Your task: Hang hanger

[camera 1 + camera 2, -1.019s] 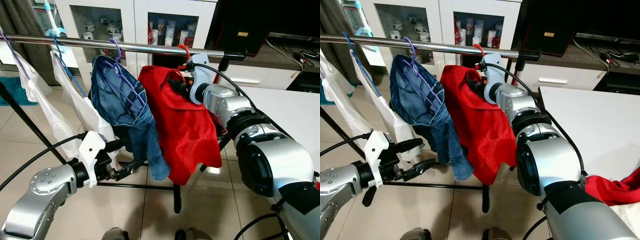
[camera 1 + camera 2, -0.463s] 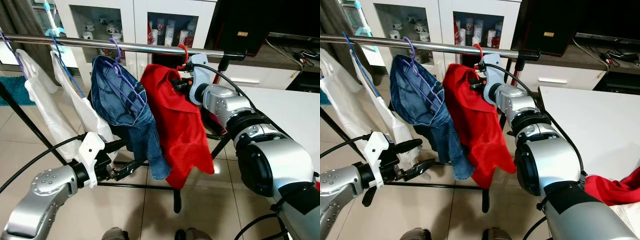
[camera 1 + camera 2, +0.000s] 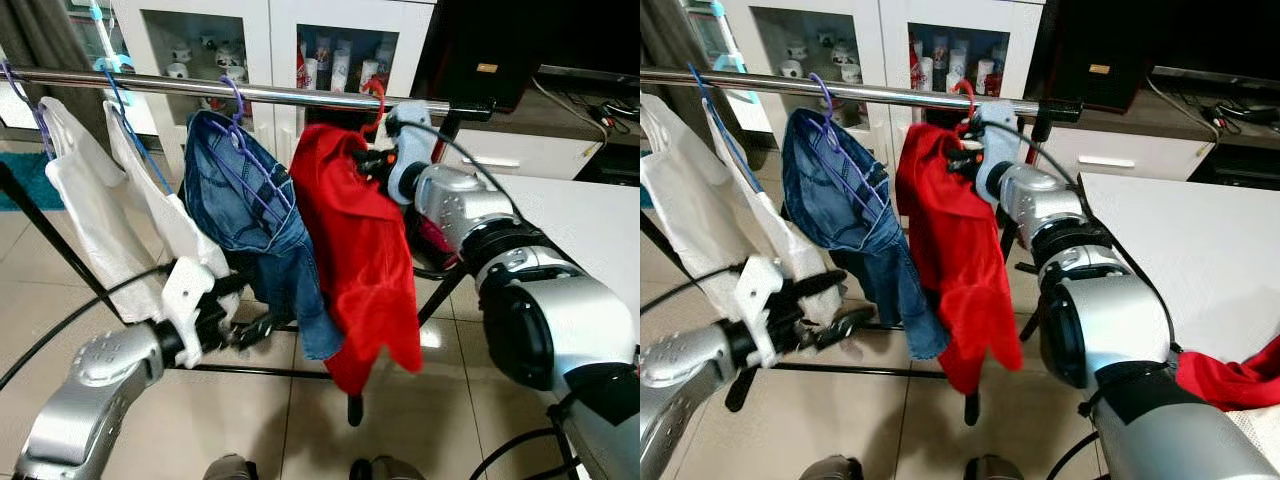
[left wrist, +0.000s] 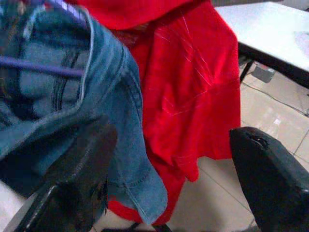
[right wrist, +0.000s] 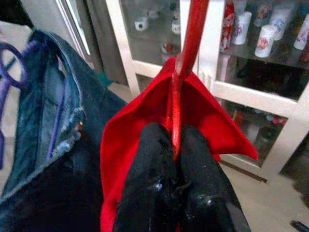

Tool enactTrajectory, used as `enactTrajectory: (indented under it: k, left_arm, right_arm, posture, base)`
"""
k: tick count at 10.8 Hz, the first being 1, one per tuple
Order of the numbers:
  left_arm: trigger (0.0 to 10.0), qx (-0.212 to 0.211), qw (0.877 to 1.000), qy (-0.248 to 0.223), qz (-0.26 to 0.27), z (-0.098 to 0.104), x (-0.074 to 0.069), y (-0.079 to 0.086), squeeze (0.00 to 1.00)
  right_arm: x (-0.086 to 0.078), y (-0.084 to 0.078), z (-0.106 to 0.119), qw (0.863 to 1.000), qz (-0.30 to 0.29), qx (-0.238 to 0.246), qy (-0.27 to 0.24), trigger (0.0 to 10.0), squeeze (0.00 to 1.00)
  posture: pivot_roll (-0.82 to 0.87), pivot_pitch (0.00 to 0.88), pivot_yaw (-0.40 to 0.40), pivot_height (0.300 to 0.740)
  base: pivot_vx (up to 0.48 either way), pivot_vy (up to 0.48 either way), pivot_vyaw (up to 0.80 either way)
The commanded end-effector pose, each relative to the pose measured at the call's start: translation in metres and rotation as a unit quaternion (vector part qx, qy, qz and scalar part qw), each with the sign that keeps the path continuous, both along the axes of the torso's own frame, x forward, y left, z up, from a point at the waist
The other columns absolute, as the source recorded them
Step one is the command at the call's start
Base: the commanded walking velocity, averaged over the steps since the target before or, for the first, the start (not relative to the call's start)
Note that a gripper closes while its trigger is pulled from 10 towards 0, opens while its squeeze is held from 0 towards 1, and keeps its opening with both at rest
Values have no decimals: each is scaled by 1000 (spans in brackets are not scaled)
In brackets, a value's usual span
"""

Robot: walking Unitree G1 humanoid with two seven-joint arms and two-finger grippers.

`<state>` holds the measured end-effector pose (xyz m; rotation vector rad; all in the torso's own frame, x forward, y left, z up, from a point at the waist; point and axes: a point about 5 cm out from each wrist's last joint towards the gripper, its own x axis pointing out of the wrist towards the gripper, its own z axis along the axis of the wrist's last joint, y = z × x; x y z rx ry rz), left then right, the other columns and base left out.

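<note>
A red garment [image 3: 355, 250] hangs from a red hanger [image 5: 191, 38], whose hook [image 3: 377, 92] curves up at the steel rail [image 3: 150, 84]; whether it rests on the rail I cannot tell. My right gripper [image 5: 175, 145] is shut on the hanger's neck just above the garment's collar, close under the rail [image 3: 890, 95]. Down at the left, my left gripper [image 3: 252, 322] stands open beside the jeans, holding nothing. In the left wrist view its black fingers [image 4: 82, 164] stand wide apart before the jeans [image 4: 72, 96] and the red garment [image 4: 193, 87].
Blue jeans [image 3: 245, 210] on a purple hanger and white garments [image 3: 90, 210] on blue hangers hang left of the red one. A white glass-door cabinet [image 3: 270, 40] stands behind the rack. A white table [image 3: 1180, 250] with a red cloth [image 3: 1230, 380] is at the right.
The garment has turned edge-on and hangs narrower. My left arm has stayed at about the same height.
</note>
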<state>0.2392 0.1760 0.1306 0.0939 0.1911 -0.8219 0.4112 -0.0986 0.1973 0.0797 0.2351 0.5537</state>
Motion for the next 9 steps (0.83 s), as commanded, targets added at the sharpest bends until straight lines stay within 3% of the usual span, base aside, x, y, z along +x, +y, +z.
enactTrajectory:
  k: [1, 4, 7, 9]
  left_arm:
    - [10000, 2, 1000, -5, -3, 4, 0, -4, 0]
    - [10000, 17, 999, -18, 37, 9, 3, -11, 0]
    - [10000, 32, 995, -27, 86, 9, 7, -16, 0]
    - [10000, 35, 992, -35, 120, 7, 12, -15, 0]
  right_arm:
    - [3, -5, 16, 999, -4, 16, -32, 0, 0]
    - [3, -9, 26, 997, 7, 36, -65, 0, 0]
    - [-8, -22, 14, 995, -12, 54, -77, 0, 0]
    - [-41, -32, -11, 993, -46, 67, -86, 0, 0]
  posture:
    - [-13, 44, -42, 740]
    - [-14, 32, -43, 740]
    - [-16, 29, -38, 740]
    - [-25, 31, -25, 740]
  base:
    - [0, 0, 0]
    - [0, 0, 0]
    - [0, 0, 0]
    - [0, 0, 0]
